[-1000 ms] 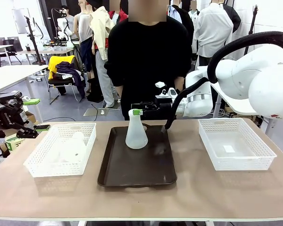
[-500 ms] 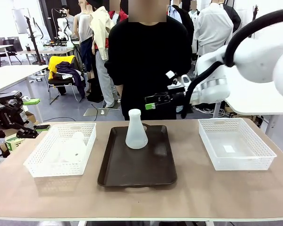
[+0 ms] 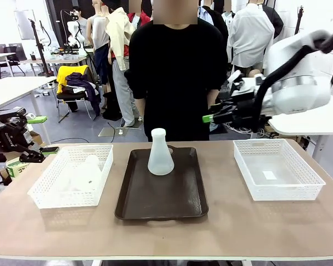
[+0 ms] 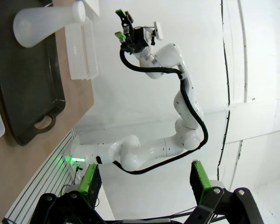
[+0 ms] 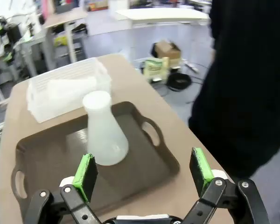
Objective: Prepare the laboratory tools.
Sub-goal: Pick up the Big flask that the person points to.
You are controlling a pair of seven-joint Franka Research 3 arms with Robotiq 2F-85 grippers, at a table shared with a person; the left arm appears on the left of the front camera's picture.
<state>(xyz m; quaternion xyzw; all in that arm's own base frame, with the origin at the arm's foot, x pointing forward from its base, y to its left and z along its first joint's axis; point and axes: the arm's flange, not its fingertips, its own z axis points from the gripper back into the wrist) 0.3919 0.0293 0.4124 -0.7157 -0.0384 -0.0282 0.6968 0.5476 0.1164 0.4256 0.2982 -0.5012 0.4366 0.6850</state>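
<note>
One frosted white flask [image 3: 160, 153] stands upright at the far end of the dark brown tray [image 3: 162, 199]. A second flask [image 3: 87, 168] lies inside the white mesh basket [image 3: 50, 191] on the left. My right gripper [image 3: 211, 116] hangs open and holds nothing, above the table between the tray and the right basket, level with the person's waist. The right wrist view looks down past its green pads [image 5: 85, 175] at the standing flask [image 5: 104, 136] and tray [image 5: 46, 158]. My left gripper [image 3: 43, 134] is open off the table's left end; the left wrist view has its gripper [image 4: 144, 181] pointing away from the flask [image 4: 45, 22].
A white mesh basket [image 3: 277, 169] sits on the right side of the table with nothing in it. A person in black [image 3: 175, 77] stands at the far edge behind the tray. The near half of the tray and the table's front strip are bare.
My right gripper has drawn away from the standing flask's neck, moving right and upward. The flask stays upright on the tray. The left arm has not moved.
</note>
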